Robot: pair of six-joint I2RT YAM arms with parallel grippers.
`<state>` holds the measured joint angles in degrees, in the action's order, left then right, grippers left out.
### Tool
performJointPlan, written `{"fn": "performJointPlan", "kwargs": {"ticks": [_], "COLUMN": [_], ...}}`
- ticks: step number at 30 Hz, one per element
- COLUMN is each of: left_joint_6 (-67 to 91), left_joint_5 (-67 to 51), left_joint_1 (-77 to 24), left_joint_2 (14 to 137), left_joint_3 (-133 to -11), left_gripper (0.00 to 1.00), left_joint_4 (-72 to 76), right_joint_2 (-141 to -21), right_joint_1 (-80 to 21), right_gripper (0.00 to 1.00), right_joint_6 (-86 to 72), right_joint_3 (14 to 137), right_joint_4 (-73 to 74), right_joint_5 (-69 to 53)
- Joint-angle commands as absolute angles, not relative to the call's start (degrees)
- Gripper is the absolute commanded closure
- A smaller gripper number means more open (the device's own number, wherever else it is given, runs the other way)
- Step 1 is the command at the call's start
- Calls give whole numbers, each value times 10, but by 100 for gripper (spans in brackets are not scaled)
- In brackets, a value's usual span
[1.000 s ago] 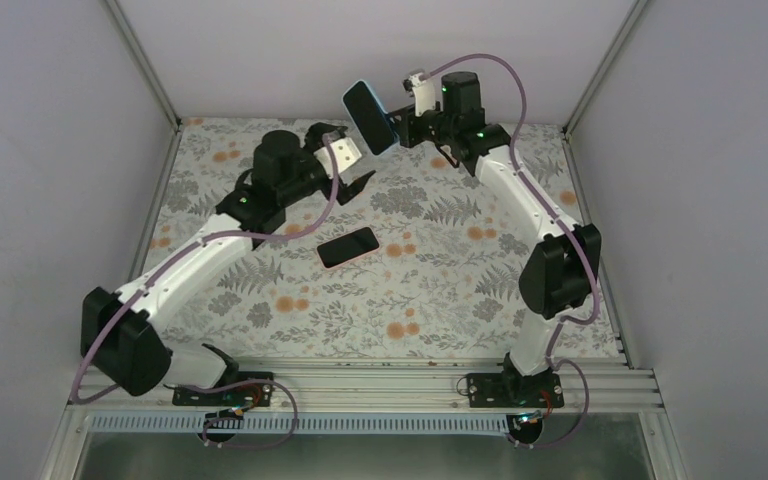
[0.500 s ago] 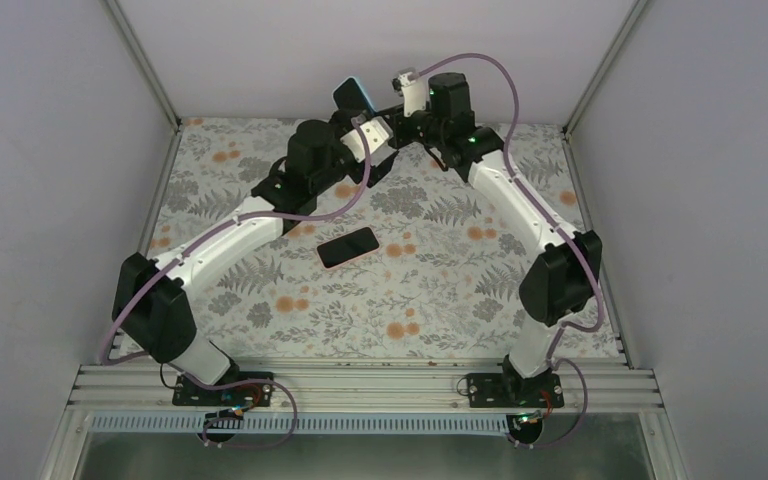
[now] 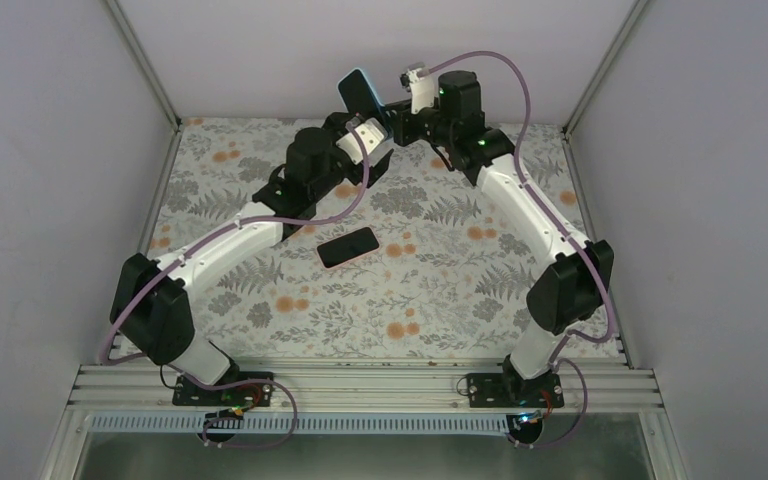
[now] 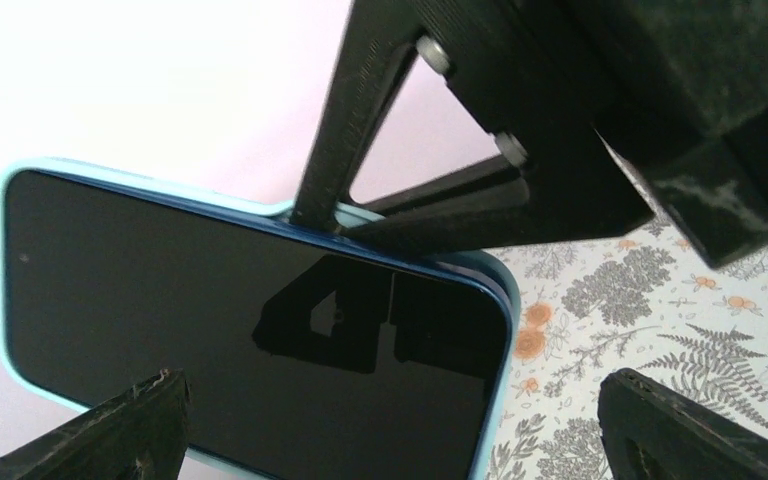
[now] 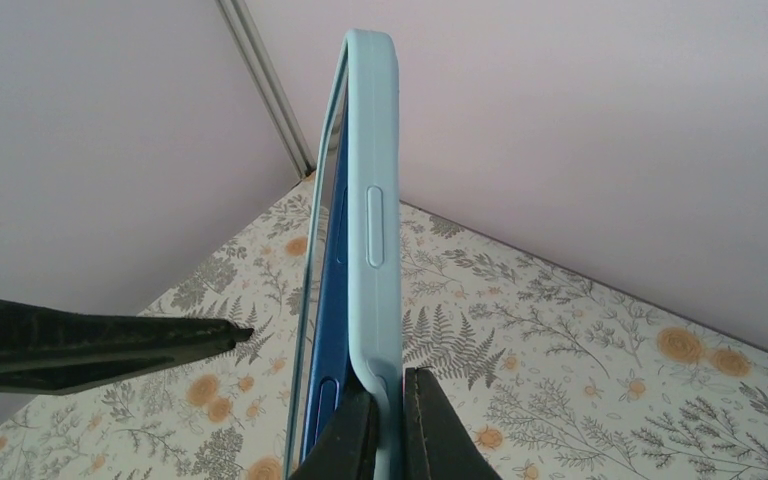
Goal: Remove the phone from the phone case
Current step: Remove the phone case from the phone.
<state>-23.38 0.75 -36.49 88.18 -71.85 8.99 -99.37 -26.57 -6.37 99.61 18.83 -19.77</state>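
The phone [image 4: 250,320] sits in its light blue case [image 5: 372,250], up in the air by the back wall [image 3: 360,40]. The right gripper [image 5: 385,405] pinches the case's edge tight. The left gripper [image 4: 390,400] is spread wide beside it.

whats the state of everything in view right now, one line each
phone: screen dark, still inside its case, held up in the air
phone case: light blue, on the phone, pinched at one edge
right tool: shut on the phone case
left tool: open wide, in front of the phone's screen
second phone: lying flat on the table, screen dark, nothing touching it
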Motion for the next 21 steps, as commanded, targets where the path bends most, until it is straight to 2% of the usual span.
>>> {"fn": "performJointPlan", "kwargs": {"ticks": [1, 21], "left_joint_6": [-223, -215], "left_joint_5": [22, 49], "left_joint_1": [-367, -367], "left_joint_2": [857, 865], "left_joint_3": [-717, -741], "left_gripper": [0, 0], "left_joint_4": [121, 124], "right_joint_2": [-975, -973], "right_joint_1": [-267, -272], "right_gripper": [97, 96], "right_joint_6": [-73, -65], "right_joint_3": [1001, 999], "right_joint_4": [136, 136], "right_joint_5": [-205, -202]}}
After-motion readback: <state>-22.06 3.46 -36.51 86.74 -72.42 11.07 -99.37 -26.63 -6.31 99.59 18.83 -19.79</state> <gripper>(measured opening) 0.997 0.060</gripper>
